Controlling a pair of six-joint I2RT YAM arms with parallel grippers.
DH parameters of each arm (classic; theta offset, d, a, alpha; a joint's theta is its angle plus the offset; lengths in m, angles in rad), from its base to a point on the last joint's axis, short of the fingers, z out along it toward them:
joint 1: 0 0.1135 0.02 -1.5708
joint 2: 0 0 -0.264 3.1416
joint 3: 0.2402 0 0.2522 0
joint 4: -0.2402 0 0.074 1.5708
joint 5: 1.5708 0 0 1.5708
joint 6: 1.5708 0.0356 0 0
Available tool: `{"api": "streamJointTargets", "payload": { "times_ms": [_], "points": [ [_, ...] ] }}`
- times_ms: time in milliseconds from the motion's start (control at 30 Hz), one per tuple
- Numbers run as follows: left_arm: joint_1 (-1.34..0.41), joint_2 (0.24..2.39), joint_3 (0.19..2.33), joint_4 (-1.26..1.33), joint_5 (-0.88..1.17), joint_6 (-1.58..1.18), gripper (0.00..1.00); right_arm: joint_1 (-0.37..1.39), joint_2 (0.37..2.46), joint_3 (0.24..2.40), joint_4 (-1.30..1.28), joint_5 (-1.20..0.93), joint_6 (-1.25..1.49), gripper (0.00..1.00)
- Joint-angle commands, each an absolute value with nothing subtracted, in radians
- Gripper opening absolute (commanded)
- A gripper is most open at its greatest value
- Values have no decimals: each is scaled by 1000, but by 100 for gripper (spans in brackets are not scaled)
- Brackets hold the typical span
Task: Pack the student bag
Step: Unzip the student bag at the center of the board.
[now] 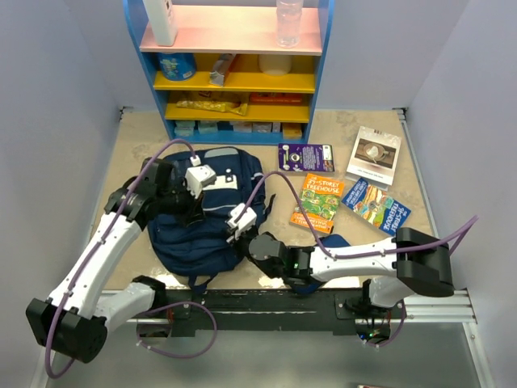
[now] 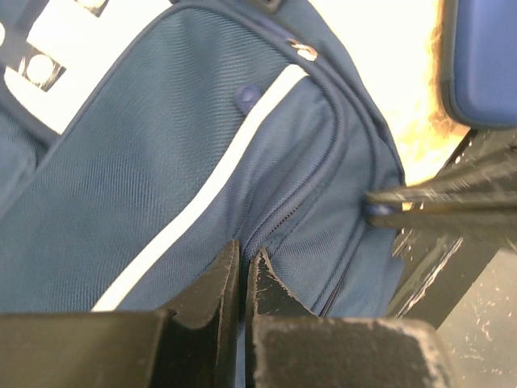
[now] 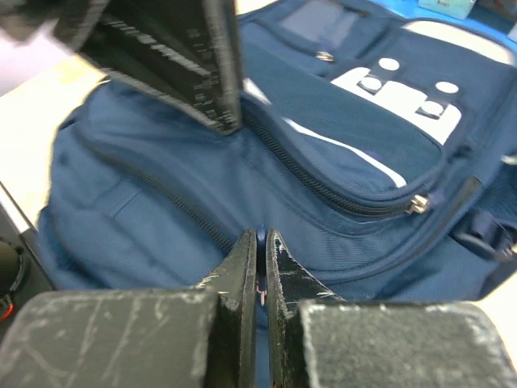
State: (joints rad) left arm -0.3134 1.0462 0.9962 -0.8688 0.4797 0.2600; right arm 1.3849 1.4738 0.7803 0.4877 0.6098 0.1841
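Observation:
The student bag, a navy backpack with a light stripe, lies flat on the table between the arms. My left gripper is shut on a fold of its fabric beside a zipper line, seen in the left wrist view on the bag. My right gripper is at the bag's right edge. In the right wrist view it is shut on a small blue zipper pull of the bag. In the left wrist view the right fingers reach in from the right.
A dark blue zip case lies under the right arm and shows in the left wrist view. Several books lie to the bag's right. A blue shelf unit stands at the back.

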Motion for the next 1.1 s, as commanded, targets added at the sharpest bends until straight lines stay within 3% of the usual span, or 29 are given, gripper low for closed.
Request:
{"api": "streamJointTargets", "payload": {
  "times_ms": [0,200,367,733,1067],
  "points": [
    [-337,991,1081,-861,561,271,0,1329,1497,792,446,581,173,0],
    [-471,1279,1126,-761,635,245,0,1200,1470,758,459,578,137,0],
    [-477,1483,1186,-649,617,215,0,1137,1471,767,479,546,75,0],
    [-439,1480,1166,-470,610,120,0,1181,1480,724,549,472,121,0],
    [-451,1536,1215,-413,623,22,0,1304,1526,859,551,496,86,0]
  ]
}}
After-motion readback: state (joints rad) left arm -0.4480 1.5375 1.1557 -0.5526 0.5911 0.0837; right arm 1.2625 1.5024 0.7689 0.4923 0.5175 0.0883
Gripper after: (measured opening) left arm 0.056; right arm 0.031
